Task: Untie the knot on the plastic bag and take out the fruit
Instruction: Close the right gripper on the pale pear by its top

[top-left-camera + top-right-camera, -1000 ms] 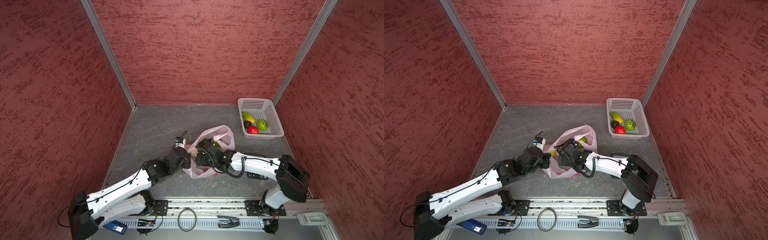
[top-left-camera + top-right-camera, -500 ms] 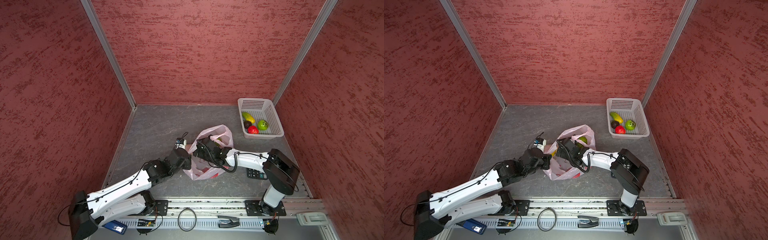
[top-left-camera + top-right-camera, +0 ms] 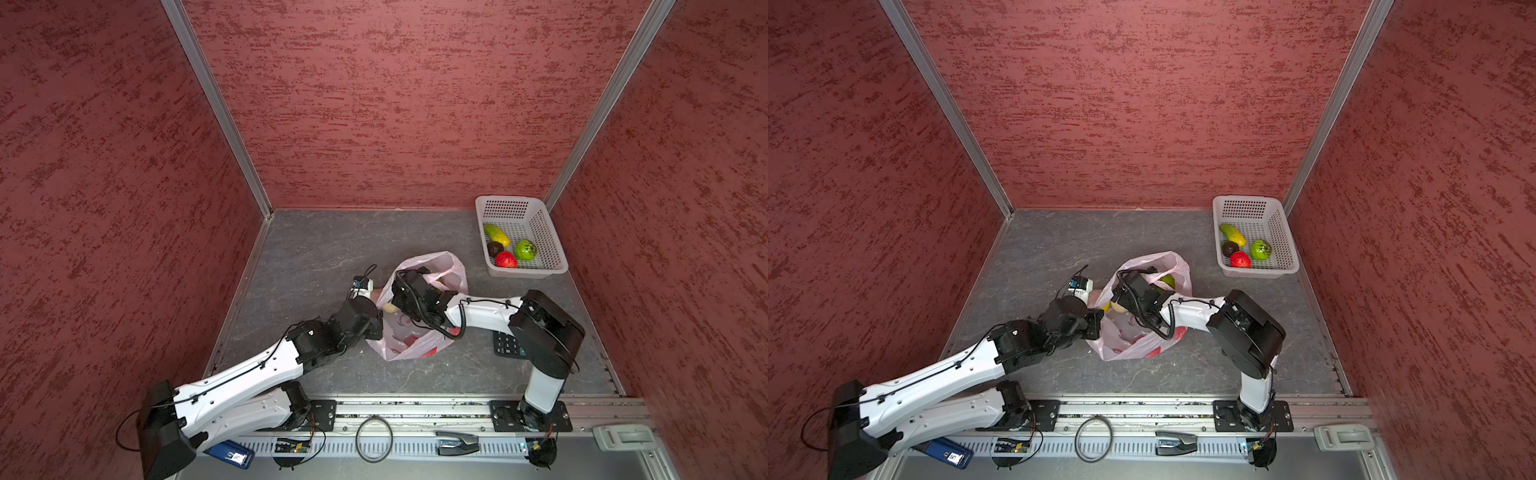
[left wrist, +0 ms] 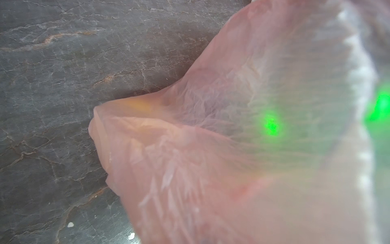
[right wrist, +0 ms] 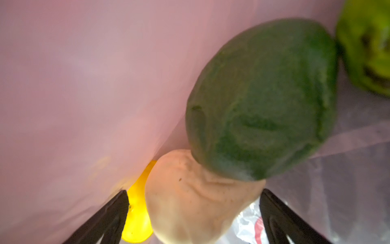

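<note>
Near the middle of the tabletop, a little toward the front edge: plastic bag [image 3: 451, 272], mouth open. Pinches the left rim of the bag with left gripper [image 3: 376, 322], claw pressed together. Reaches into the mouth with right gripper [image 5: 194, 200], claw spread wide, cream fruit [image 5: 179, 215] between the fingers, not squeezed. Dark green fruit [image 5: 263, 101] on top of it, yellow fruit [image 5: 137, 221] just beside. Toward back right corner: white basket [image 3: 555, 249] with four fruits [image 3: 525, 250].
</note>
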